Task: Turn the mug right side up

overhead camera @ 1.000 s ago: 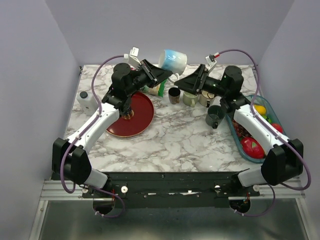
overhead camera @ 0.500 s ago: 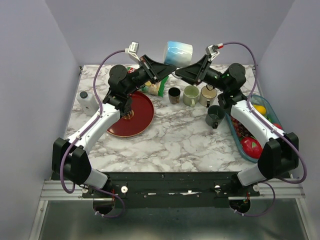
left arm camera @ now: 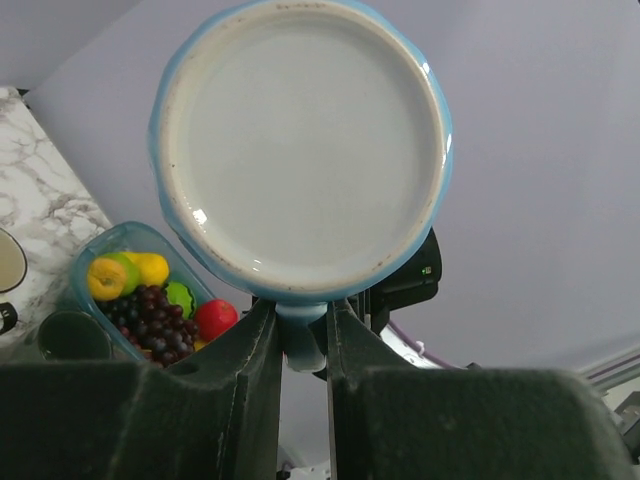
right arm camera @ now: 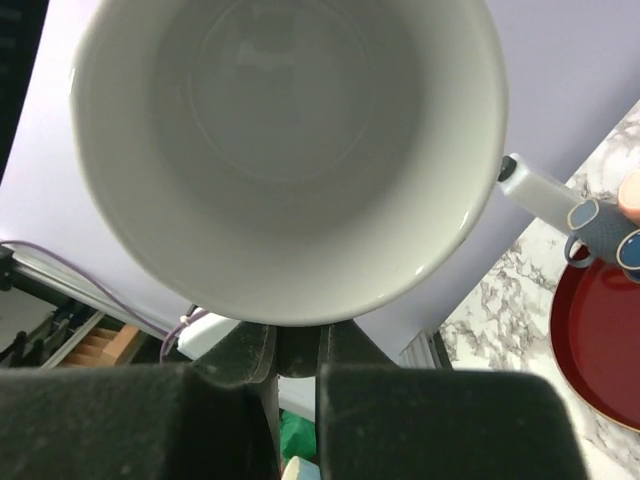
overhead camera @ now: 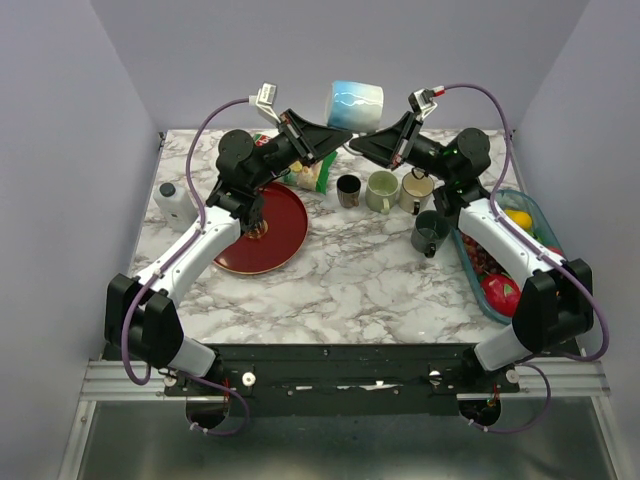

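The mug [overhead camera: 357, 104], white with blue glaze, hangs on its side in the air above the back of the table. Its base [left arm camera: 300, 150] faces my left wrist and its open mouth [right arm camera: 280, 130] faces my right wrist. My left gripper [overhead camera: 338, 141] is shut on the mug's blue handle [left arm camera: 303, 340], which points down between the fingers. My right gripper [overhead camera: 357, 145] meets the mug from the other side. Its fingers [right arm camera: 245, 370] stand close together just under the rim, pinched on a dark part where the handle sits.
Below the grippers stands a row of three small mugs [overhead camera: 381, 190], with a dark green mug [overhead camera: 431, 232] nearer. A red plate [overhead camera: 268, 232] lies at the left. A fruit tub [overhead camera: 522, 205] sits at the right edge, a white bottle [overhead camera: 172, 203] at the far left.
Both arms rose and the mug went up, still on its side. The right gripper came in under the rim and closed from wide open to narrow. The left grip held.
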Robot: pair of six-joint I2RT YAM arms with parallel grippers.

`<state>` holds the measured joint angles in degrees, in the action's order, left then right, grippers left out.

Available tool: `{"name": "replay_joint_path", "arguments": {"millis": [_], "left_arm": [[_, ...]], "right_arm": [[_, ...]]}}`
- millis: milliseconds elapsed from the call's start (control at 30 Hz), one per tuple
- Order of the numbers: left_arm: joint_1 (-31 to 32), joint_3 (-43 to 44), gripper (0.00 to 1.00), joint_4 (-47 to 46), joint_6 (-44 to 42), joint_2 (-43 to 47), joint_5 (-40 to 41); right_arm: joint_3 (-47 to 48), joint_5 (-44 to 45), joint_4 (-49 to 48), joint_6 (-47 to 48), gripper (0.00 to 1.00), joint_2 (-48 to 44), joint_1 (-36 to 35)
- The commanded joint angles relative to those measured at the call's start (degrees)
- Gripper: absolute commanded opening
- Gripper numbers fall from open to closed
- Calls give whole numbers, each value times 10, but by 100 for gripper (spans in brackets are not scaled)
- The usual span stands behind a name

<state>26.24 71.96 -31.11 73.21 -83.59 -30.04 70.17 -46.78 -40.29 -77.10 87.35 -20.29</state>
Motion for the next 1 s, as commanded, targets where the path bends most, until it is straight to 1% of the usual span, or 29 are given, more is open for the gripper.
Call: {"name": "replay_joint_path", "arguments": {"millis": [0, 33, 100, 133, 200, 233, 300, 333, 367, 400, 433, 467, 500, 533, 567, 600, 633, 667, 733, 767, 833, 867, 933, 967], "left_arm": [[9, 5, 8, -2, -66, 12, -32], [8, 3, 21, 9, -73, 18, -27], [8, -1, 36, 16, -94, 21, -26], [8, -1, 54, 31, -104, 26, -20], [9, 0, 68, 45, -133, 29, -16], [8, 0, 79, 64, -142, 33, -14], [9, 2, 86, 85, -178, 38, -4], [9, 5, 92, 113, -192, 40, -1], [8, 7, 94, 131, -205, 42, 6], [8, 10, 97, 149, -235, 44, 11], [8, 12, 99, 190, -250, 48, 17], [8, 13, 99, 212, -266, 51, 22], [7, 15, 99, 236, -287, 53, 35], [7, 21, 99, 292, -327, 57, 44], [7, 26, 99, 320, -351, 58, 52], [7, 31, 99, 352, -372, 60, 77], [5, 41, 99, 408, -409, 62, 91], [5, 43, 99, 432, -423, 62, 109], [1, 46, 99, 479, -445, 70, 151], [0, 44, 99, 487, -459, 75, 162], [-2, 34, 99, 496, -468, 91, 186], [-3, 29, 99, 496, -470, 98, 205], [-4, 20, 99, 493, -479, 112, 225], [-4, 20, 99, 493, -482, 115, 242]], "right_arm": [[8, 4, -15, 7, 1, 1, -3], [8, 6, -10, 11, 1, -2, -3], [8, 13, 10, 29, 1, -9, -3], [8, 16, 17, 36, 1, -16, -3], [10, 27, 46, 61, 1, -24, -3], [15, 29, 60, 70, 1, -32, -3], [22, 46, 119, 113, 1, -43, -3], [27, 51, 140, 128, 1, -48, -3], [30, 57, 181, 162, 1, -60, -3], [31, 68, 199, 179, 1, -65, -2], [34, 72, 218, 198, 1, -72, -2], [40, 81, 266, 235, 1, -84, -2], [41, 104, 290, 254, 1, -92, -2], [42, 115, 312, 271, 1, -99, -2], [42, 128, 352, 300, 1, -106, -1], [44, 150, 371, 315, 1, -120, -1], [46, 159, 389, 328, 1, -125, 0], [49, 168, 430, 352, 1, -130, -1], [57, 192, 470, 375, 1, -140, 0], [59, 203, 511, 400, 1, -144, 0], [55, 244, 550, 427, 1, -156, 0], [52, 260, 586, 456, 1, -160, 0], [47, 295, 619, 491, 1, -170, 0], [48, 310, 660, 522, 1, -173, 0]]}}
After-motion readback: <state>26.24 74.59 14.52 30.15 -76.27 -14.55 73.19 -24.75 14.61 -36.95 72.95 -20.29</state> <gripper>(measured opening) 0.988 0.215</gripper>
